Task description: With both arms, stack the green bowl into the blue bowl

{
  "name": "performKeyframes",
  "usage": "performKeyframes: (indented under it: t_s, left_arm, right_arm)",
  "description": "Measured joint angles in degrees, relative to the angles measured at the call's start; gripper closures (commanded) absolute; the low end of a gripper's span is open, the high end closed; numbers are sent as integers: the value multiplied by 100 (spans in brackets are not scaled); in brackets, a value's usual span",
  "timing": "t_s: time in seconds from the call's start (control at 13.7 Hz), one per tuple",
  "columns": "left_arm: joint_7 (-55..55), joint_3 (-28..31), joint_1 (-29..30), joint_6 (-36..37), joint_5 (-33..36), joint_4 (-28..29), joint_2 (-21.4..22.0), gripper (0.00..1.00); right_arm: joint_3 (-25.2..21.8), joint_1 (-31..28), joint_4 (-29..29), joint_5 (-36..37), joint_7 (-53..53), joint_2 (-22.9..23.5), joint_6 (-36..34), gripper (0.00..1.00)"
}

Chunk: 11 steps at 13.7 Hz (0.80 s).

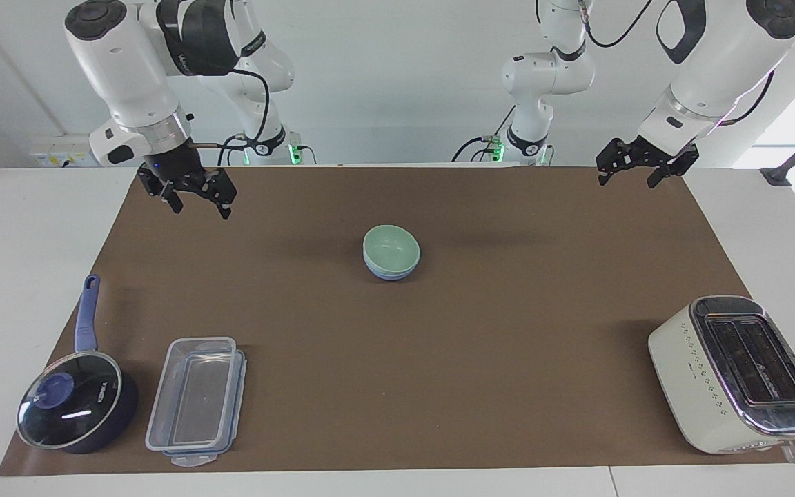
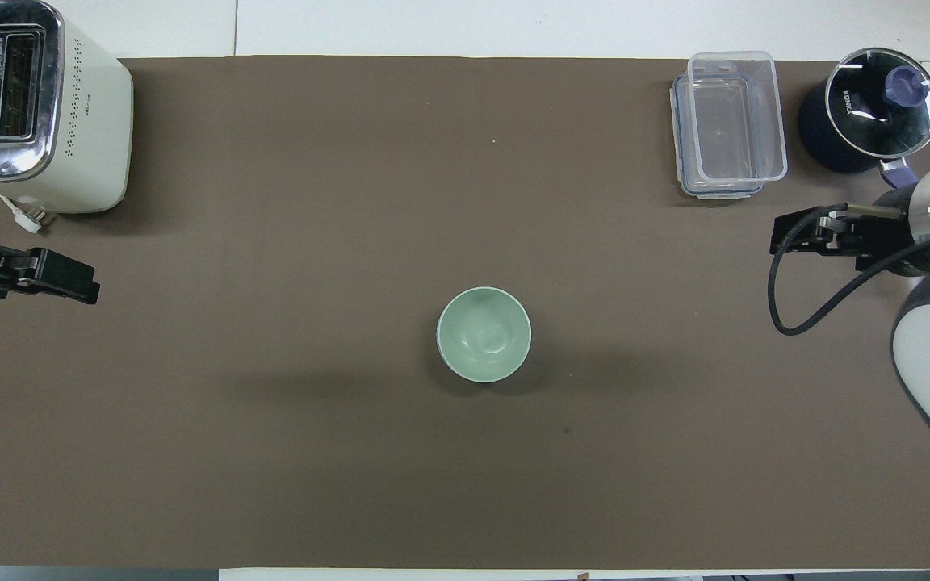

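Observation:
The pale green bowl (image 1: 390, 246) sits nested in the light blue bowl (image 1: 391, 274) at the middle of the brown mat. From overhead the green bowl (image 2: 483, 334) covers nearly all of the blue one. My right gripper (image 1: 201, 207) is open and empty, up in the air over the mat's edge at the right arm's end, well away from the bowls. It also shows in the overhead view (image 2: 778, 240). My left gripper (image 1: 626, 181) is open and empty and waits over the middle of the mat's edge at the left arm's end. It also shows in the overhead view (image 2: 92, 289).
A cream toaster (image 1: 735, 373) stands farther from the robots at the left arm's end. A clear plastic container (image 1: 194, 400) and a dark blue saucepan with a glass lid (image 1: 73, 407) stand farther from the robots at the right arm's end.

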<state>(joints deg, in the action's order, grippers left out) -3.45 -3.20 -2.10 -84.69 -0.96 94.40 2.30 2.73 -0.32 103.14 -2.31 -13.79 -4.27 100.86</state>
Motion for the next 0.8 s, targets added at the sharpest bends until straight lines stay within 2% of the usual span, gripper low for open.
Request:
performKeyframes:
  t_s: [0.44, 0.8]
  left_arm:
    - [0, 0, 1, 0, 0, 0, 0, 0]
    - [0, 0, 1, 0, 0, 0, 0, 0]
  right_arm:
    - [-15, -18, -524, 173, 113, 181, -496, 0]
    - [-14, -26, -690, 314, 312, 261, -707, 0]
